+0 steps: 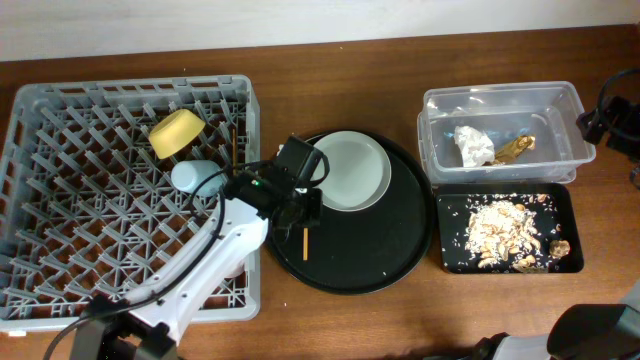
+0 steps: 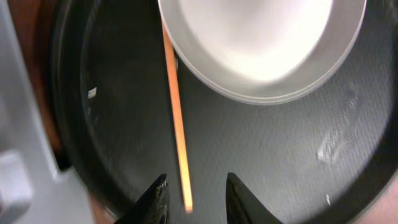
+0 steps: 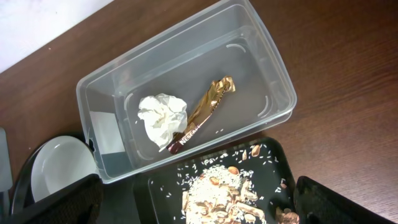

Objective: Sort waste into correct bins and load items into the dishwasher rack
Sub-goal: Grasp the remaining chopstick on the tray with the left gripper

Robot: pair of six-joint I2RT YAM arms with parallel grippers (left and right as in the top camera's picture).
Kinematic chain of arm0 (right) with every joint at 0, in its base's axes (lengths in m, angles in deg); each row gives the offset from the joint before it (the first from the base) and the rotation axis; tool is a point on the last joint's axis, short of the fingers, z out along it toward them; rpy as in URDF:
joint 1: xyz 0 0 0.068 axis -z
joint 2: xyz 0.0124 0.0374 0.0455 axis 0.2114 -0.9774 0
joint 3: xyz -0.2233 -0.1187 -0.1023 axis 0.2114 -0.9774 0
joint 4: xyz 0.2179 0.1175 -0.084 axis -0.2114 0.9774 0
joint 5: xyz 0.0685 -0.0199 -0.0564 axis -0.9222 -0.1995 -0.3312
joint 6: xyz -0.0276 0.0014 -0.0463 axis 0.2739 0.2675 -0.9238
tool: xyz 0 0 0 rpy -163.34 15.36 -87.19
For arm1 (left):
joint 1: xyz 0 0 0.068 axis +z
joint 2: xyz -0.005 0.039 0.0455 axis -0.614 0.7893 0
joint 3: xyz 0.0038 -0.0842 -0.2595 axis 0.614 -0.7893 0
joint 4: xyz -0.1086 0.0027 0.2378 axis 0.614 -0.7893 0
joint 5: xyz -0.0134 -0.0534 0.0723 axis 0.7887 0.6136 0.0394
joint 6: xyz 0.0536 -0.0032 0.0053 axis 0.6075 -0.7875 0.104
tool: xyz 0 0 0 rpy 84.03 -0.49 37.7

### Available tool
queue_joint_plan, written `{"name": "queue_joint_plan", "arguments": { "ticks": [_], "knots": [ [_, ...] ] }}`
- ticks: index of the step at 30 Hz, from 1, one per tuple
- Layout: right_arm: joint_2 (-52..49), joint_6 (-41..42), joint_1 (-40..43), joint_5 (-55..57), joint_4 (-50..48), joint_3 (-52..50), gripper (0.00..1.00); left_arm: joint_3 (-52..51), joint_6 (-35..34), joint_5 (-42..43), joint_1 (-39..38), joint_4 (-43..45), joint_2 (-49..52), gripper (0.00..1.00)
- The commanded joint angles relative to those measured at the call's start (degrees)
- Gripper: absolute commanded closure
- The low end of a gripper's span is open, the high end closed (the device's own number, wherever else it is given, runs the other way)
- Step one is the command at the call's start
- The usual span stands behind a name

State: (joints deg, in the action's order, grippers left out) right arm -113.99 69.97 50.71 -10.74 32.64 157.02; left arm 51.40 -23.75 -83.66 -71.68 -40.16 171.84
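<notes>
Chopstick [image 2: 177, 118] and left gripper [image 2: 194, 200] appear together at the bottom of the left wrist view. The stick's near end shows between the two half-spread jaws, closer to the left-hand one and, as far as I can tell, touching neither. Its long axis runs up the frame away from the jaws, leaning slightly left, but closing here would take hold of nothing, as the jaws are still well above it. It lies flat on the round black tray [image 2: 280, 155], a smooth, hard floor with little room for the jaws to get under the wood. The far end runs along the rim of the plate [image 2: 261, 43] in the upper frame; whether it slips beneath, I cannot tell. In the overhead view the dishwasher rack [image 1: 60, 200] sits just left of that tray, on this arm's side. The right gripper [image 3: 199, 208], jaws wide and empty, hangs well apart, just right of the clear tub [image 3: 273, 68].
</notes>
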Motion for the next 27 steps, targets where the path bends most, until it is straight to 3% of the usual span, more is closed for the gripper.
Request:
{"name": "queue_joint_plan", "arguments": {
  "ticks": [1,11,21,22,24,27],
  "knots": [
    [-0.2,0.0,0.2,0.3,0.0,0.2,0.01,-3.1,-2.2,-3.0,-0.2,3.6,2.6,0.72],
    [-0.2,0.0,0.2,0.3,0.0,0.2,0.01,-3.9,-2.4,-4.6,-2.6,10.6,12.6,0.73],
    [-0.2,0.0,0.2,0.3,0.0,0.2,0.01,-3.9,-3.6,-7.5,-2.8,10.9,17.4,0.74],
    [-0.2,0.0,0.2,0.3,0.0,0.2,0.01,-3.9,-3.6,-7.4,-2.8,10.9,17.5,0.79],
    [-0.2,0.0,0.2,0.3,0.0,0.2,0.01,-3.9,-3.6,-7.5,-3.0,10.9,17.6,1.00],
    [-0.2,0.0,0.2,0.3,0.0,0.2,0.01,-3.3,-3.6,-7.6,-2.9,10.2,17.4,1.00]
  ]
}}
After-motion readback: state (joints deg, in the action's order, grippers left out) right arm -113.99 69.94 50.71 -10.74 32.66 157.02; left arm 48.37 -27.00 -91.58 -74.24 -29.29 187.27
